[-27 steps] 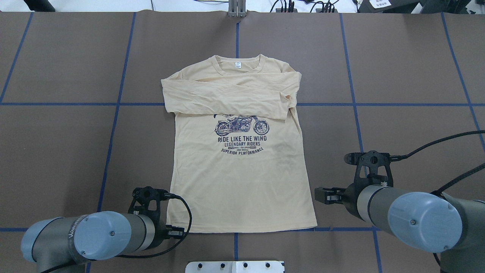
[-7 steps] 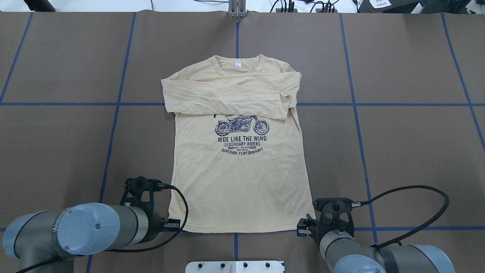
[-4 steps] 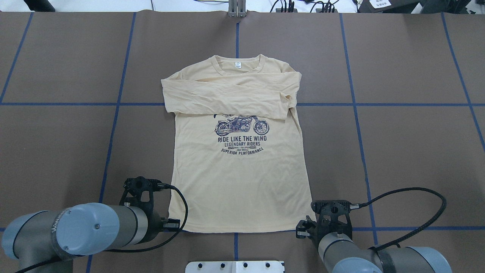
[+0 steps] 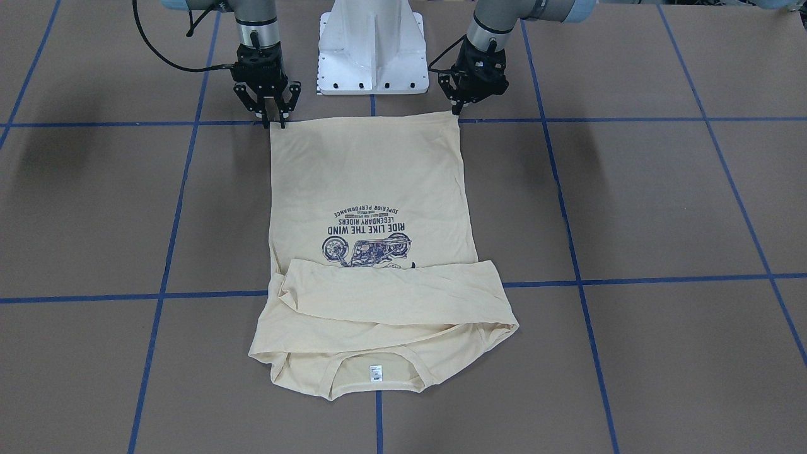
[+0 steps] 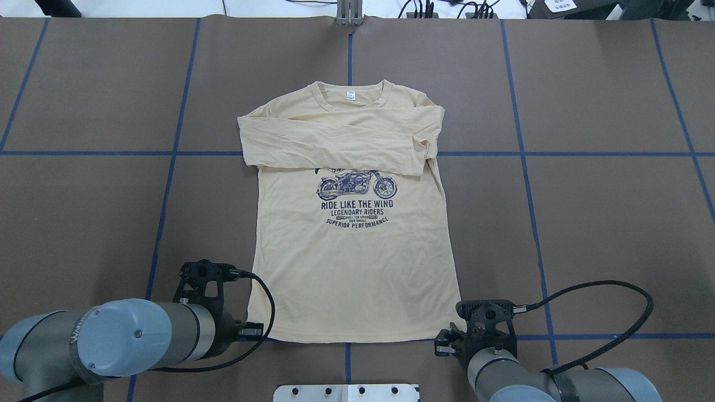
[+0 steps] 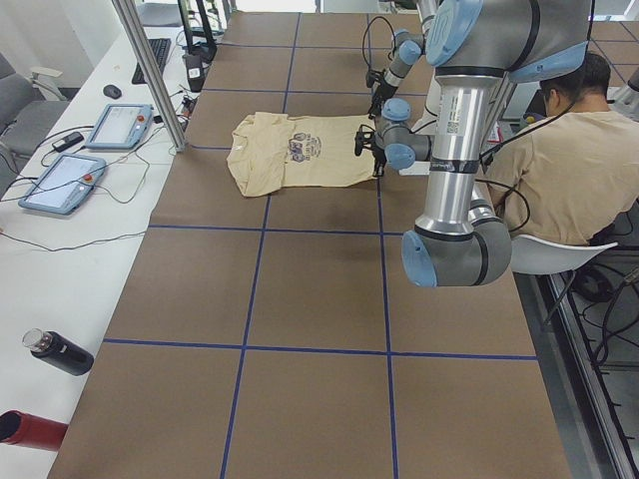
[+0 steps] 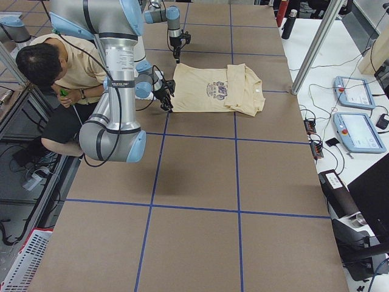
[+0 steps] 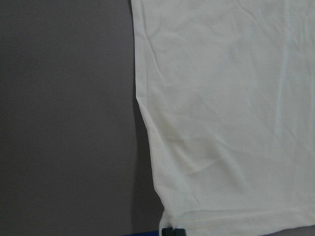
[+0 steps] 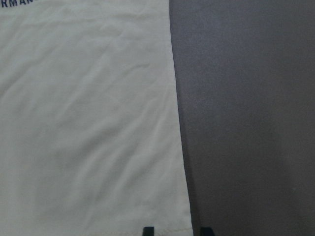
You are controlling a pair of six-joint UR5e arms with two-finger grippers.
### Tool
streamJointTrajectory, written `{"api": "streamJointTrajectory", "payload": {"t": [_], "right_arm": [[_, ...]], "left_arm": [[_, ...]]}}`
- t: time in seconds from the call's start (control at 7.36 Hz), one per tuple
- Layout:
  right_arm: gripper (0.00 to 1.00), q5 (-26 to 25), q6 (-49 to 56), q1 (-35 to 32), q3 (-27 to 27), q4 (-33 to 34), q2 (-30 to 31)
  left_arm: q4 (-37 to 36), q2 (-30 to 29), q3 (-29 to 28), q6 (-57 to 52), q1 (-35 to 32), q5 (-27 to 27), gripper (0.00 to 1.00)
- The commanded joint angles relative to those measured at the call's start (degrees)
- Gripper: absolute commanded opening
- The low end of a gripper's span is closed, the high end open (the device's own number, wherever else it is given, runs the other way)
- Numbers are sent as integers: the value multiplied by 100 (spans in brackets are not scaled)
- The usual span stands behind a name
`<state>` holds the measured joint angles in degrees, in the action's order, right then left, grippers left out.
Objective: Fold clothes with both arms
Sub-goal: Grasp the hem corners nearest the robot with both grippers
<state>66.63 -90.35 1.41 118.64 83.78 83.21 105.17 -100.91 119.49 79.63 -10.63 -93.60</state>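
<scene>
Brown and matt, the counter (image 5: 586,223) is ruled into large squares by blue tape lines (image 5: 167,184). At its middle lies the pale cream-yellow long-sleeved jersey T-shirt (image 5: 357,268), flat and face up. Its hem is toward the robot and its neck is at the far side.

The fabric looks thin, light and entirely limp. It should weigh next to nothing, but it has no stiffness, so it will probably sag between any two held points and drag along the counter if lifted low. The places to take it are the two hem corners by the side seams, pinching front and back layers together. A grip on one layer alone would likely let the body open up. The crossed sleeves lie loose and may slide off in a quick lift.

The left pincer (image 8: 173,231) sits at its hem corner. Its tips show as one small dark patch drawn together on the edge, apparently nipping the cloth. The right pincer (image 4: 276,118) stands at the other corner with its tips apart, straddling the hem and not yet clamped.

Both sleeves are folded across the chest, one over the other, hiding the top of the navy motorcycle print (image 5: 356,184). Lines of navy lettering sit below the print, and a small white neck label (image 5: 350,95) shows inside the collar. The lower body is smooth, with only faint creases.
</scene>
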Motion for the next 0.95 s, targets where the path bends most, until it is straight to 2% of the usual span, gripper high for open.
{"api": "streamJointTrajectory", "payload": {"t": [0.0, 0.14, 0.27, 0.68, 0.81], "right_arm": [[40, 7, 0, 8, -7, 7, 28], [28, 7, 0, 8, -7, 7, 11], [3, 7, 0, 8, -7, 7, -7], [0, -1, 0, -18, 63, 7, -33], [0, 7, 9, -70, 342, 7, -7]], "left_arm": [[-5, 2, 13, 9, 0, 0, 0], [3, 2, 4, 26, 0, 0, 0], [4, 2, 13, 26, 9, 0, 0], [-5, 2, 48, 26, 0, 0, 0], [-57, 2, 144, 26, 0, 0, 0]]}}
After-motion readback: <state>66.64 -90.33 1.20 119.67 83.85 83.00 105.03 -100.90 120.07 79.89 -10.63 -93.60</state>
